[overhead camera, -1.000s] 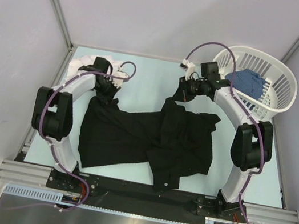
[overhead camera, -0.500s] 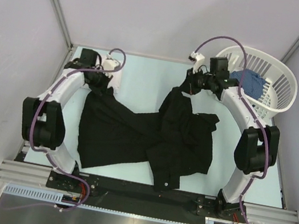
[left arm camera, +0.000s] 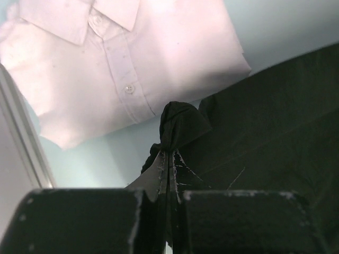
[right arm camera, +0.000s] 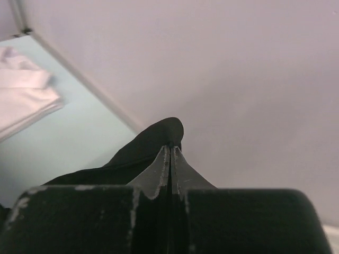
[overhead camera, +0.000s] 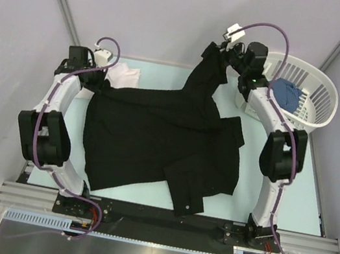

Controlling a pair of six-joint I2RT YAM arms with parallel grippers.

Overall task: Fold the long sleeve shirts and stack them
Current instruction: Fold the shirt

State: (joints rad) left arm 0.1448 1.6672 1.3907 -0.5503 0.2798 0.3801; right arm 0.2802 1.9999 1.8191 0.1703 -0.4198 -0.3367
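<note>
We have the black shirt point(overhead camera: 154, 141) by two points on its far edge, and we judge this to be the spreading-out step that comes before any fold.

The left pincer point(left arm camera: 169, 159) is clamped tight on a bunched bit of black cloth at the upper left of the overhead view. It sits just beside the white shirt point(left arm camera: 122, 58), which lies buttoned and folded with its collar showing, so that one looks done. The right pincer point(right arm camera: 170, 152) is likewise closed on a nub of black cloth. It is raised at the upper middle of the overhead view, and a strip of the shirt hangs from it down to the tabletop point(overhead camera: 306, 197).

Most of the black shirt rests across the middle of the frame. Its upper part is drawn fairly smooth between our two grips, but its lower right is rumpled and doubled over on itself.

Next we should draw the two grips apart to take out the slack. Then we should lower the raised side onto the tabletop so the cloth lies flat. We must keep the left corner from riding onto the white shirt, and keep the right arm off the basket point(overhead camera: 322, 104) at the upper right.
</note>
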